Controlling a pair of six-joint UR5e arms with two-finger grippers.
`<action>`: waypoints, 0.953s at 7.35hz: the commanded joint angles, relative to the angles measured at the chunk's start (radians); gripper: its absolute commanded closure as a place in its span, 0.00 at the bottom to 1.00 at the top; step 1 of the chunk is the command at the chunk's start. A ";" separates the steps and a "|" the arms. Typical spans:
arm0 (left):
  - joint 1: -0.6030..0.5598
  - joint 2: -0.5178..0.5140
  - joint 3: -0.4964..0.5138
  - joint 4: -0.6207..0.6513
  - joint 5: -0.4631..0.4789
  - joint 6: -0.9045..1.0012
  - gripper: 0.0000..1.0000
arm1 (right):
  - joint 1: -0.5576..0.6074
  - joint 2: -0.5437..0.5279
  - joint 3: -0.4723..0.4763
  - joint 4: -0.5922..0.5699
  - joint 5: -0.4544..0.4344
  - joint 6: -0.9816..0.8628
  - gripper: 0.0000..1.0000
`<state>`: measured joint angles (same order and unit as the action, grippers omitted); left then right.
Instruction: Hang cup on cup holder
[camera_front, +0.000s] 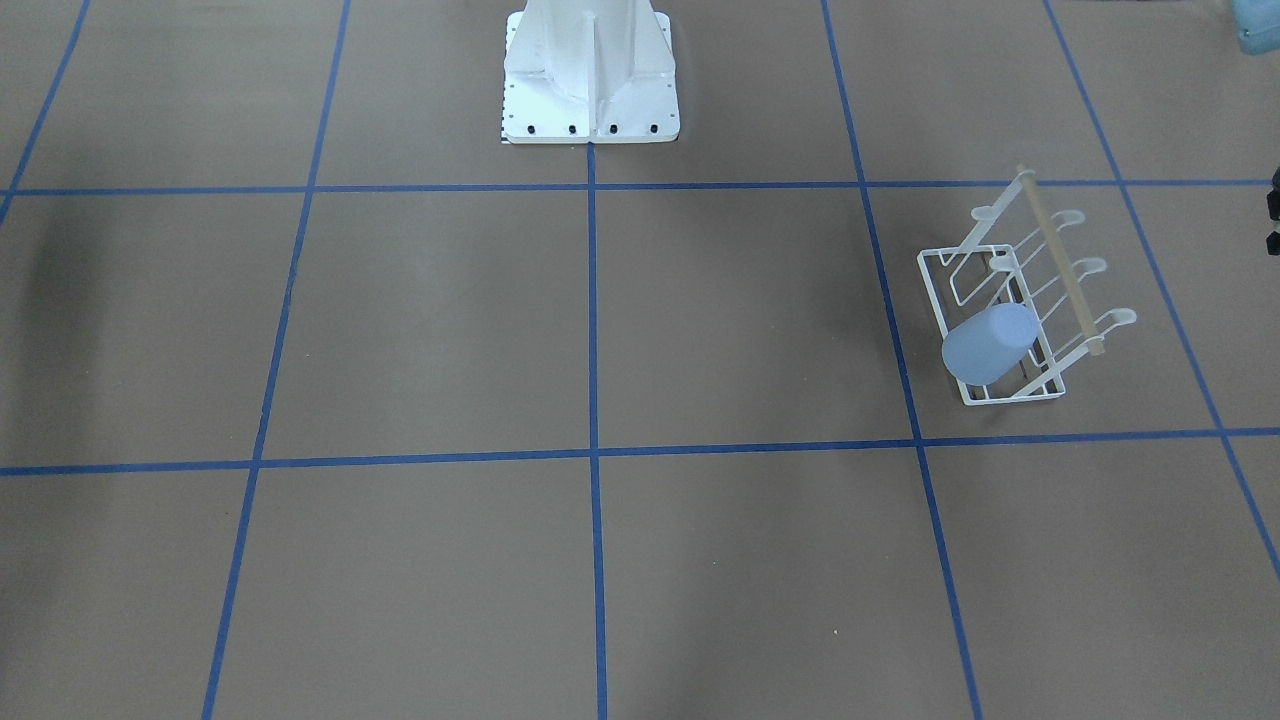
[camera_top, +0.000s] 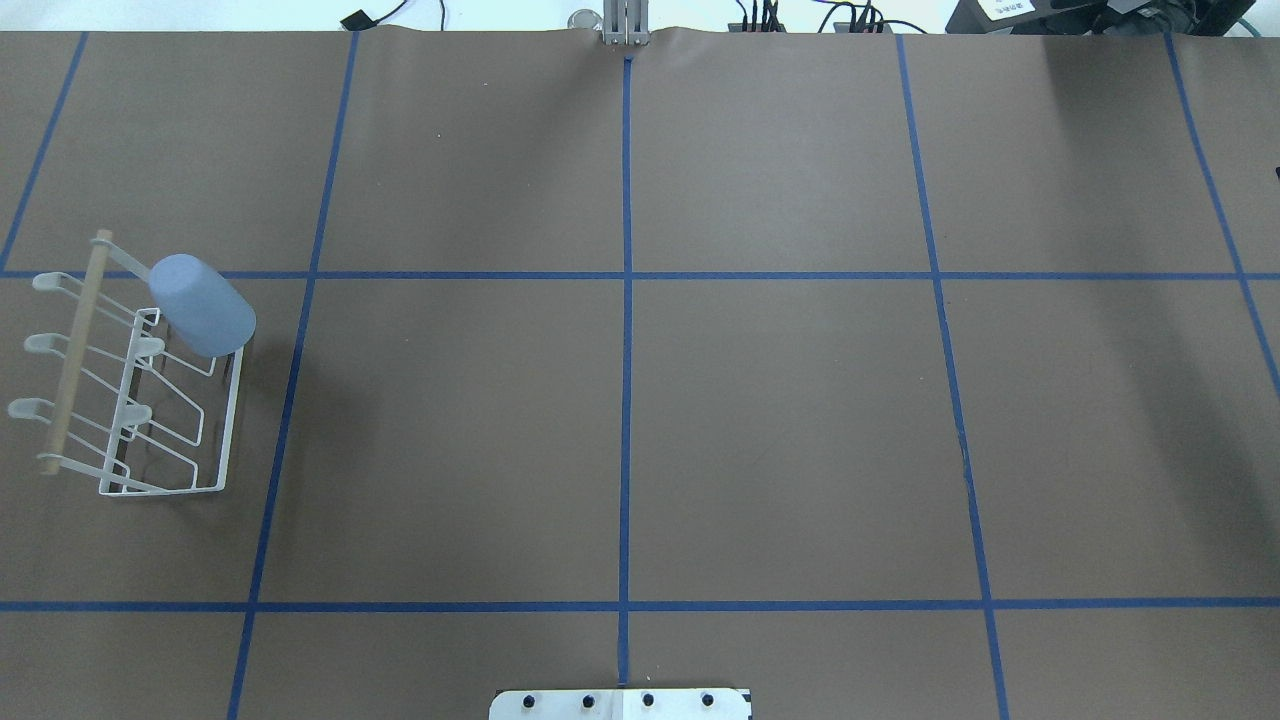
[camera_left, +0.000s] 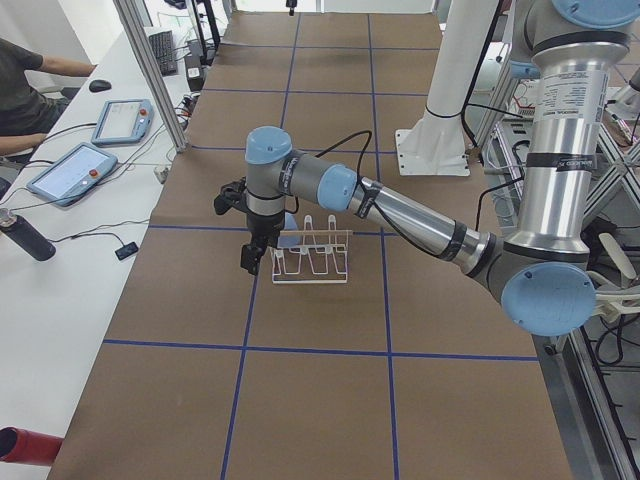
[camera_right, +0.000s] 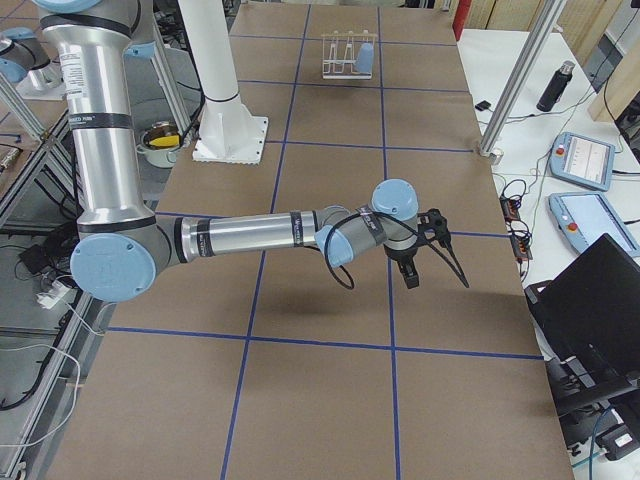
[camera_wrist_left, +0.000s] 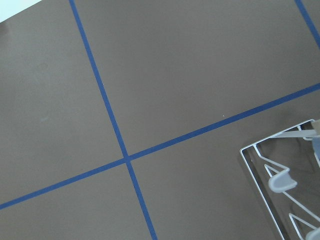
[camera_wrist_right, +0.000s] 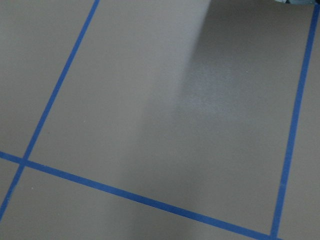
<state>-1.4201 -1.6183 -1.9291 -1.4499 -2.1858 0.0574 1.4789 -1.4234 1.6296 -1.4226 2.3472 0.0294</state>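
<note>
The light blue cup (camera_front: 990, 345) hangs upside down and tilted on an end prong of the white wire cup holder (camera_front: 1010, 397), under its wooden rod (camera_front: 1060, 265). Both show in the overhead view, cup (camera_top: 203, 305) and holder (camera_top: 120, 440), at the table's left. In the exterior left view my left gripper (camera_left: 250, 262) hangs just beside the holder (camera_left: 315, 262), apart from the cup (camera_left: 289, 222); it is open. The left wrist view shows a holder prong (camera_wrist_left: 282, 181). My right gripper (camera_right: 410, 278) hovers over bare table far from the cup (camera_right: 366, 55); it is open.
The robot's white base (camera_front: 590, 80) stands at the table's middle edge. A side desk holds tablets (camera_left: 70, 170), a black bottle (camera_left: 25, 235) and a laptop (camera_right: 600, 300). A metal post (camera_left: 150, 70) stands at the table's far edge.
</note>
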 joint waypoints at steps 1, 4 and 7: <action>-0.002 0.018 0.033 0.006 -0.116 -0.011 0.02 | 0.082 0.070 0.071 -0.413 -0.049 -0.274 0.00; 0.007 0.006 0.079 0.011 -0.140 -0.112 0.02 | 0.083 -0.047 0.154 -0.457 -0.131 -0.302 0.00; 0.006 0.013 0.065 0.007 -0.211 -0.228 0.02 | 0.070 -0.136 0.214 -0.417 -0.125 -0.301 0.00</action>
<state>-1.4124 -1.6216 -1.8612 -1.4369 -2.3570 -0.1422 1.5508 -1.5068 1.8083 -1.8692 2.2176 -0.2730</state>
